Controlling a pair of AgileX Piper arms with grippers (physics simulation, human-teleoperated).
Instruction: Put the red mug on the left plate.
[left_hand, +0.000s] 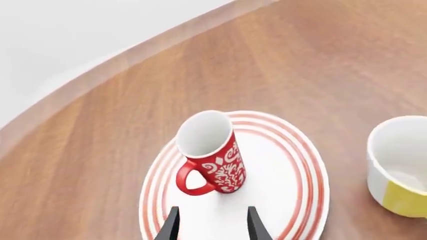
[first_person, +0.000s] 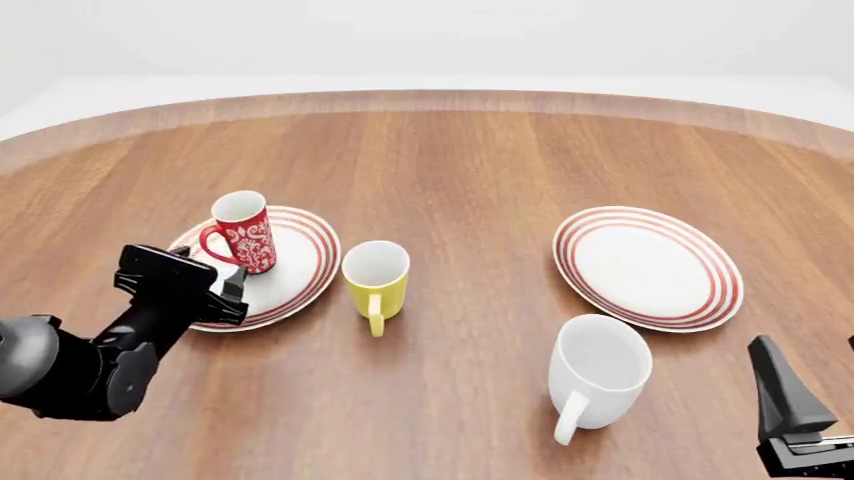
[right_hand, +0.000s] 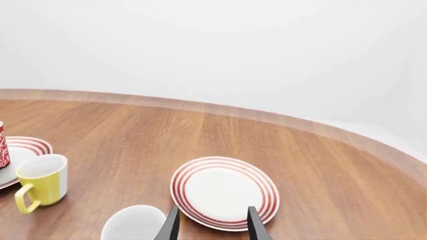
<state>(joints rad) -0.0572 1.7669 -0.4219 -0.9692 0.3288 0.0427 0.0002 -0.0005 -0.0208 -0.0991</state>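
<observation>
The red mug (first_person: 244, 233) with white floral pattern stands upright on the left plate (first_person: 300, 265), a white plate with red rings. It also shows in the left wrist view (left_hand: 212, 159) on the plate (left_hand: 293, 175), handle turned toward the camera. My left gripper (first_person: 216, 285) is open and empty, just in front of the mug over the plate's near edge; its fingertips (left_hand: 172, 226) stand apart from the mug. My right gripper (right_hand: 210, 225) is open and empty at the front right, far from the mug.
A yellow mug (first_person: 375, 281) stands just right of the left plate. A bigger white mug (first_person: 597, 373) stands front right. The second ringed plate (first_person: 647, 265) lies at the right. The table's far edge (first_person: 427, 100) runs straight behind.
</observation>
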